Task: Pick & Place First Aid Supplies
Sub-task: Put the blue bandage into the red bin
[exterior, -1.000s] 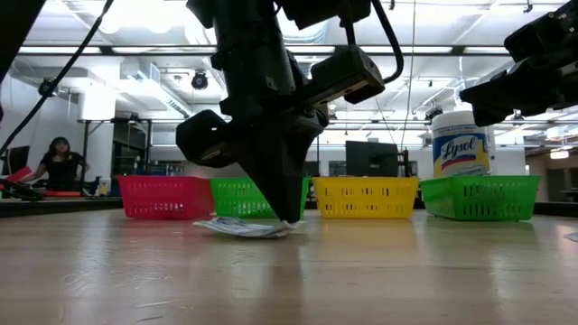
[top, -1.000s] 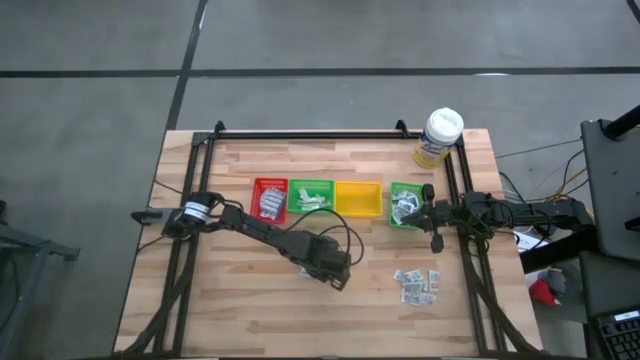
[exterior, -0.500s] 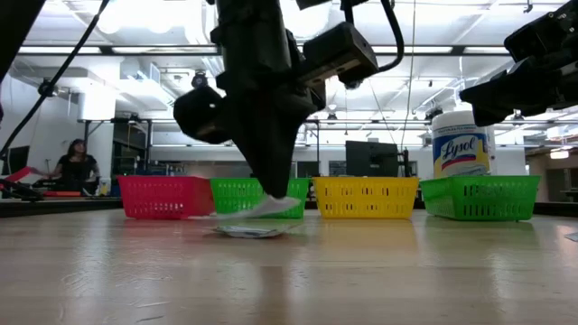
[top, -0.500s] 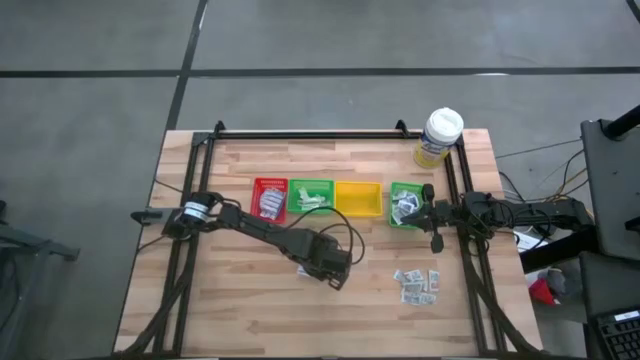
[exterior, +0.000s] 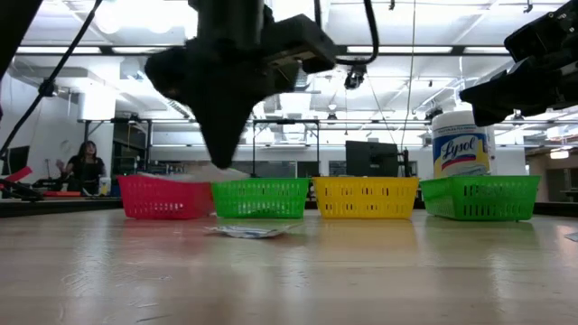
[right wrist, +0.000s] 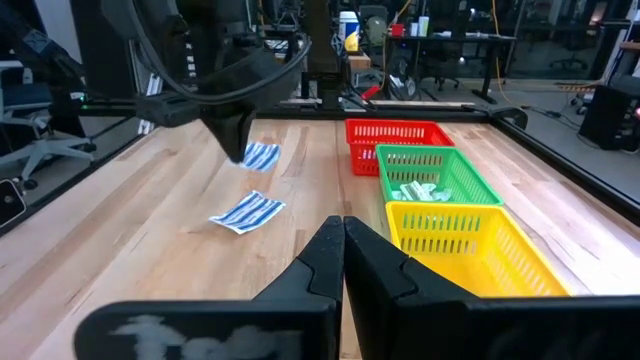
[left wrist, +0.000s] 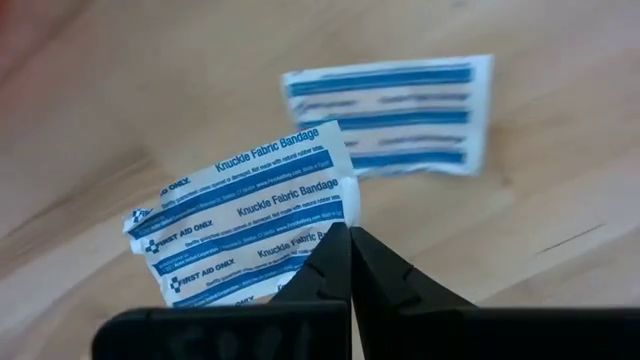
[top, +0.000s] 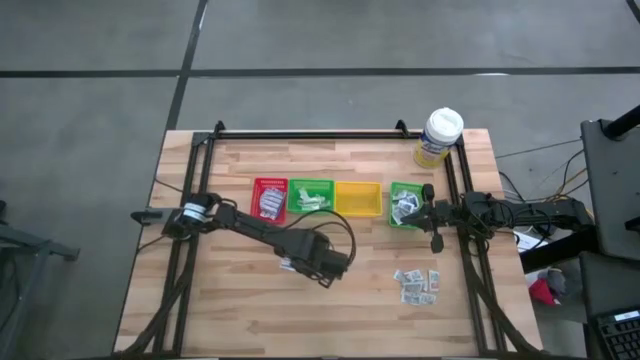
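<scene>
Hanging from the tips of the left gripper (left wrist: pixel 350 240), a white bandage packet (left wrist: pixel 245 215) printed "Knuckle Fabric Bandage" in blue is pinched at one edge between the closed fingers and held clear of the table (top: pixel 220 310). In the left wrist view the packet fans out from the fingertips with its printed lines slanting across the wood, its long axis running roughly along those lines. A second striped packet (left wrist: pixel 390 115) lies flat on the boards beyond it, apart from the gripper; the low view shows it resting in front of the row of trays.

The right gripper (right wrist: pixel 343 235) waits with its fingers pressed together, empty, at the right edge of the table near the far-right green tray (top: pixel 404 205). A loose cluster of small packets (top: pixel 417 284) lies near the table's right front.

The surface is pale butcher-block wood inside a black frame. A red tray (top: pixel 270 198), a green tray (top: pixel 311 195) and a yellow tray (top: pixel 358 198) stand side by side, with a white-lidded tub (top: pixel 438 137) at the far right corner. Beyond lies a workshop under ceiling lights, with a person (exterior: pixel 84 167) at a desk.
</scene>
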Motion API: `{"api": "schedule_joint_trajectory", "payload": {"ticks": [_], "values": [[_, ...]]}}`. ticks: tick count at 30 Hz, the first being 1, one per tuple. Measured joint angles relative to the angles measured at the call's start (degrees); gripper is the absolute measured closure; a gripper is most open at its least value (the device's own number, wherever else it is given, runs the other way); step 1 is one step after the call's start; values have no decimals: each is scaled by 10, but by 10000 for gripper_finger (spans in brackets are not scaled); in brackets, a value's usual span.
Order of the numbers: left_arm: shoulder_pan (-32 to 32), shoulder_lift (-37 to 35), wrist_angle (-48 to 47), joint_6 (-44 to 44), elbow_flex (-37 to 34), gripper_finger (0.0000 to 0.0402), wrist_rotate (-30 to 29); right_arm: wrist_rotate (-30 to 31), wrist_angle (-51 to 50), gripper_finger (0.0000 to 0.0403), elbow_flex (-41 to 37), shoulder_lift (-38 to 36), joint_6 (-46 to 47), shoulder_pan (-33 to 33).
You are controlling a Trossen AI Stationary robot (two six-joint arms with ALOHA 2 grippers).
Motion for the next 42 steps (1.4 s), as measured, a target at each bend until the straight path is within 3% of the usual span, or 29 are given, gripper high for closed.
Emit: {"api": "schedule_joint_trajectory", "payload": {"ticks": [7,16,31,42], "values": [[-13,0,-106,-14,35,401,-14,0,0,394,0,0,-1,0],[-33,0,-177,56,60,402,-35,0,0,394,0,0,-1,0],[-29,-27,-209,179,68,401,-165,0,0,394,0,0,0,0],[32,-67,-209,164,65,401,-287,0,0,394,0,0,-1,0]]}}
